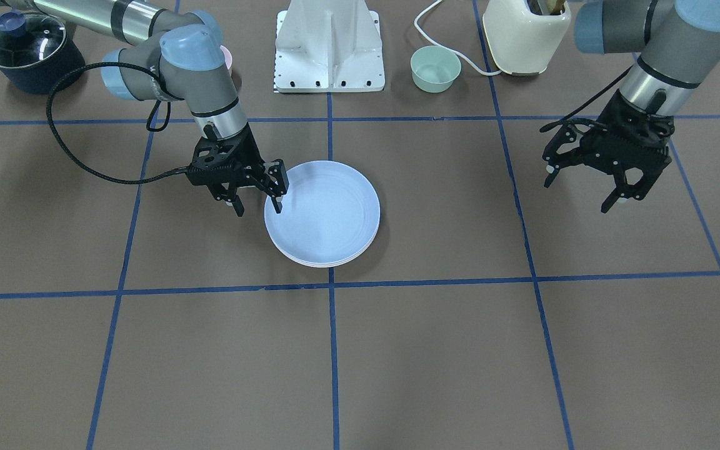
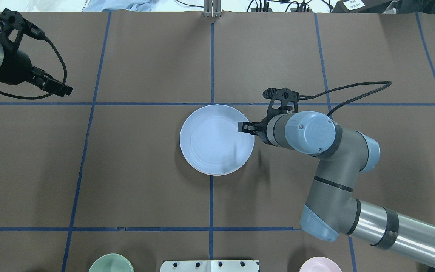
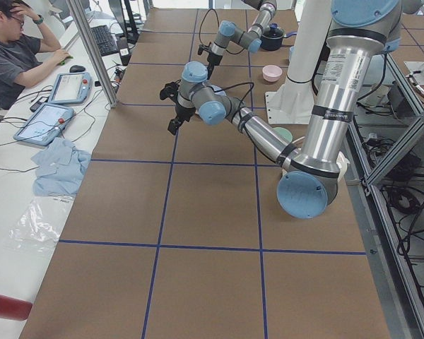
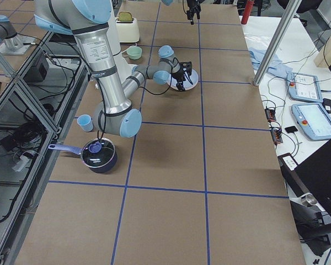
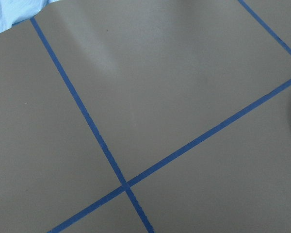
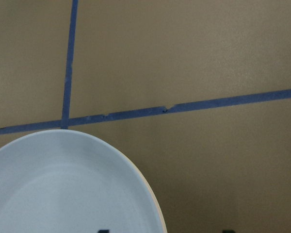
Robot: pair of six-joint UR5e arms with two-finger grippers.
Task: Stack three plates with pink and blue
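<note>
The light blue plate (image 1: 325, 212) lies on top of a stack at the table's middle; it also shows in the overhead view (image 2: 213, 139). Thin pale rims of the plates under it (image 1: 329, 264) peek out at its near edge; their colours, pink or cream-green, do not show. My right gripper (image 1: 259, 210) is open and straddles the stack's rim on its side, one finger over the blue plate, the other outside it. The right wrist view shows the blue plate (image 6: 63, 189) with a cream edge under it. My left gripper (image 1: 575, 197) is open and empty, raised well off to the side.
A green bowl (image 1: 435, 69), a cream toaster (image 1: 525, 34) with its cord, and the white robot mount (image 1: 330, 50) stand along the robot's edge. A pink bowl (image 1: 227, 57) sits behind the right arm. A lidded dark pot (image 1: 32, 53) is at the corner.
</note>
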